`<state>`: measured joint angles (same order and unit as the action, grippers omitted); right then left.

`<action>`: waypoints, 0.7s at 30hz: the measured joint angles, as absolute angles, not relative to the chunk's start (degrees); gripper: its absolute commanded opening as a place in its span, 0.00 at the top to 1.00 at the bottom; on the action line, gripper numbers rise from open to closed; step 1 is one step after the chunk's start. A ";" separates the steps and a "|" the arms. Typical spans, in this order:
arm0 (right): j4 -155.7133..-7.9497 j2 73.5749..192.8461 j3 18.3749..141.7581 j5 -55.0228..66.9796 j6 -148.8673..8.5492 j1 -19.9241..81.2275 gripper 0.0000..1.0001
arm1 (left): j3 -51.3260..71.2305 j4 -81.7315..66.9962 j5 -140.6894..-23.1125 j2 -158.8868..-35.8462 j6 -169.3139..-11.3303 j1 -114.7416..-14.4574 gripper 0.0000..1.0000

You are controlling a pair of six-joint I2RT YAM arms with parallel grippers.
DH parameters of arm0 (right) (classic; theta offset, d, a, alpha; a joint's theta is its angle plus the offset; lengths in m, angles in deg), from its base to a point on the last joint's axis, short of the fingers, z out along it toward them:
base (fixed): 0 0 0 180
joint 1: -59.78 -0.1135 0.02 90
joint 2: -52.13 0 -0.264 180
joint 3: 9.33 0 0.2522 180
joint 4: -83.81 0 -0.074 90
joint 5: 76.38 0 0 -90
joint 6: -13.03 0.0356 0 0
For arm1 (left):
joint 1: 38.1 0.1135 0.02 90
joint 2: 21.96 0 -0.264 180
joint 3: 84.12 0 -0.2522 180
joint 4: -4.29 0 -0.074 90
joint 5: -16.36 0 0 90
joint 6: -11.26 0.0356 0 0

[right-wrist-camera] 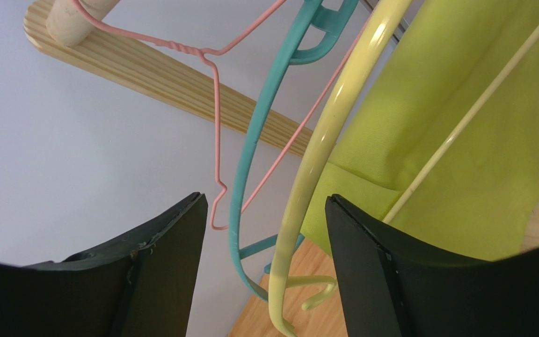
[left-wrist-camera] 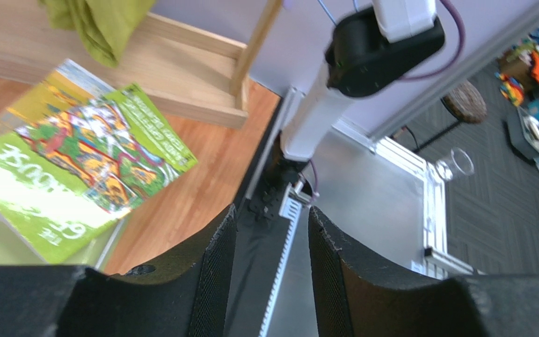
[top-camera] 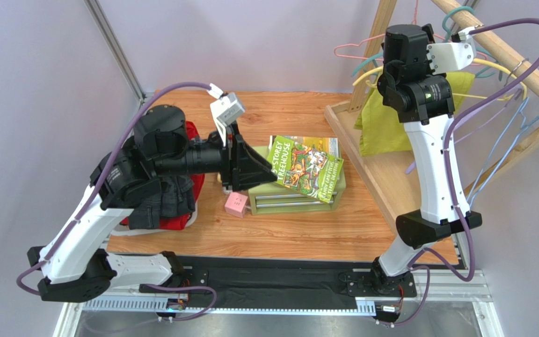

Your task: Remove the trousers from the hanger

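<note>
Both grippers, left (left-wrist-camera: 272, 281) and right (right-wrist-camera: 265, 274), gape empty; one yellow-green trousers (right-wrist-camera: 455, 147) hangs among five hangers.

wooden table (top-camera: 300, 235) | on it: garment pile (top-camera: 174, 200), pink block (top-camera: 236, 204), green crate (top-camera: 290, 200), rack base (top-camera: 371, 158)

Trousers (top-camera: 385, 119) hang on the rack (top-camera: 515, 60) at right — book (top-camera: 306, 168) probably on a box.
</note>
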<state>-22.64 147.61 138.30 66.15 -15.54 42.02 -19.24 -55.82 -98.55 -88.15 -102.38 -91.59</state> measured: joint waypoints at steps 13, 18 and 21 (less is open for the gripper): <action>-20.36 137.60 126.78 53.26 -21.38 46.39 0.88 | -40.90 -37.61 -98.55 -117.51 -102.03 -79.20 0.51; -16.85 132.03 125.44 47.46 -24.53 46.98 0.94 | -51.63 -30.53 -98.61 -133.40 -100.65 -79.09 0.46; -15.03 127.92 124.31 45.98 -26.04 47.81 0.93 | -53.84 -24.10 -99.11 -140.00 -101.16 -79.09 0.38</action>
<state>-15.03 127.92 124.31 45.98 -26.04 47.81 -53.84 -24.10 -99.11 -140.00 -101.16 -79.09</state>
